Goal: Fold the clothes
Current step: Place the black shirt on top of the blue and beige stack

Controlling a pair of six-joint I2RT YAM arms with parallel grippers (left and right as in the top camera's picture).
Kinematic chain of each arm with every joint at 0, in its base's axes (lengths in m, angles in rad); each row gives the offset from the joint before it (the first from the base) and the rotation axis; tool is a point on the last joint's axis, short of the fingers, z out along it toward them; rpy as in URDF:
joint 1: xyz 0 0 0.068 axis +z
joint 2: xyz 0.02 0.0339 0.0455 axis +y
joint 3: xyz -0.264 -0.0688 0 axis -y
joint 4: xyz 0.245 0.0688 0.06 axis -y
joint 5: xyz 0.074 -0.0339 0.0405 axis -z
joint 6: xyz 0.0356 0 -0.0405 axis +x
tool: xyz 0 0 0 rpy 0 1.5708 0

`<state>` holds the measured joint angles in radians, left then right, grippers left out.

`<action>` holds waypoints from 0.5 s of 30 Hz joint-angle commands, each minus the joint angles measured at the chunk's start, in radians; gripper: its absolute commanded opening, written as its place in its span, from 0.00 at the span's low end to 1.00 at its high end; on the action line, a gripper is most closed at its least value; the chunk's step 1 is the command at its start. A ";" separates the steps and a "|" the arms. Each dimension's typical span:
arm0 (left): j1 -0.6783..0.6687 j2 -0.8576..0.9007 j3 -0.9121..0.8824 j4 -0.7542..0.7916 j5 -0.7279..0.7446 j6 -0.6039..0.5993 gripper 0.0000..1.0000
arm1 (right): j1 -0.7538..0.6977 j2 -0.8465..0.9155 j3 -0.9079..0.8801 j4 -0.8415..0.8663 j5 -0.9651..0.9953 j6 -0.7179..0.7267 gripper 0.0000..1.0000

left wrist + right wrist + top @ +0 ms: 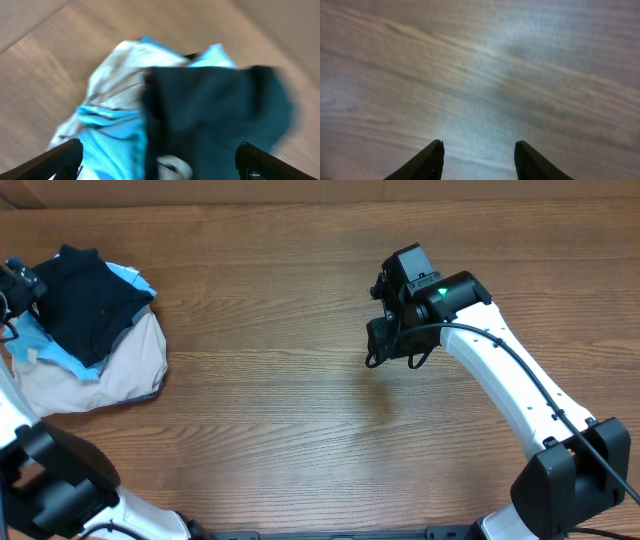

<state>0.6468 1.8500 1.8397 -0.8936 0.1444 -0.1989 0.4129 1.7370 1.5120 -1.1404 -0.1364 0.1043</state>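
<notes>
Overhead: pile of dark navy, light blue and beige clothes [90,330] at far left of brown wooden table [300,430]. Wrist views only: left gripper [159,145] spread wide above pile; right gripper [479,143] parted over bare wood.

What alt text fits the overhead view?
A crumpled pile of dark navy, light blue and beige clothes lies at the left edge of a brown wooden table; the right arm's black claw hangs over bare wood.
</notes>
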 commanded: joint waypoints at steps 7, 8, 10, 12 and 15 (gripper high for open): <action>-0.270 -0.193 0.046 -0.044 0.058 0.094 1.00 | -0.059 -0.101 0.009 0.212 0.012 0.005 1.00; -0.313 -0.195 0.046 -0.047 0.032 0.114 1.00 | -0.075 -0.113 0.009 0.236 0.011 0.005 1.00; -0.418 -0.194 0.046 -0.060 -0.053 0.144 1.00 | -0.105 -0.130 0.009 0.274 -0.008 0.005 1.00; -0.525 -0.186 0.046 -0.073 -0.131 0.176 1.00 | -0.134 -0.138 0.009 0.307 -0.010 0.004 1.00; -0.646 -0.171 0.046 -0.088 -0.156 0.231 1.00 | -0.178 -0.139 0.009 0.364 -0.010 0.001 1.00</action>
<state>0.0921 1.6718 1.8732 -0.9710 0.0784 -0.0654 0.2676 1.6192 1.5112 -0.8036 -0.1349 0.1047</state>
